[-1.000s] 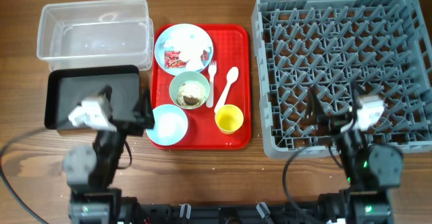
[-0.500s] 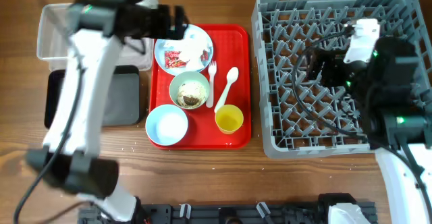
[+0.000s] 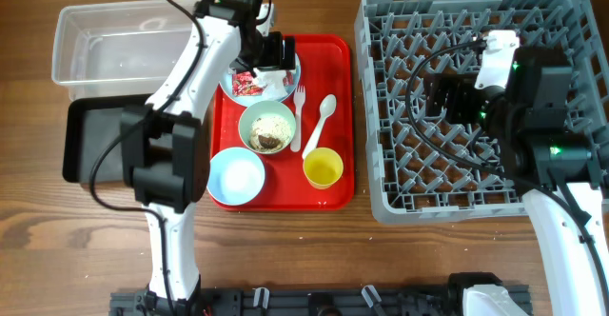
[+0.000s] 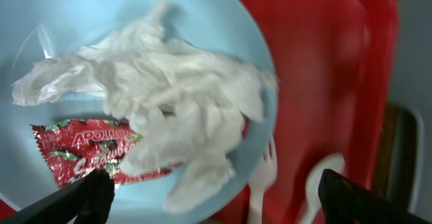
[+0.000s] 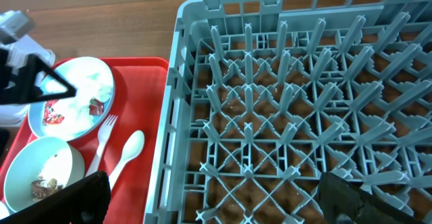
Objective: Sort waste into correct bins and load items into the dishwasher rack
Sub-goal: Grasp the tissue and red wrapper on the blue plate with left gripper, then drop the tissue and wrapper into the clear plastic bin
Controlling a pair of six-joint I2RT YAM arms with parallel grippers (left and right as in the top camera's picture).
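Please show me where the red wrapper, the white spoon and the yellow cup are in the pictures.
red wrapper (image 4: 81, 150), left wrist view, on the middle of its printed face.
white spoon (image 3: 321, 124), overhead view, on its handle.
yellow cup (image 3: 323, 168), overhead view, on its open inside.

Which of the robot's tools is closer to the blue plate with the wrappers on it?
Left. The left tool hangs open right above the light blue plate and its wrappers; the right tool is over the grey dishwasher rack, beyond the red tray.
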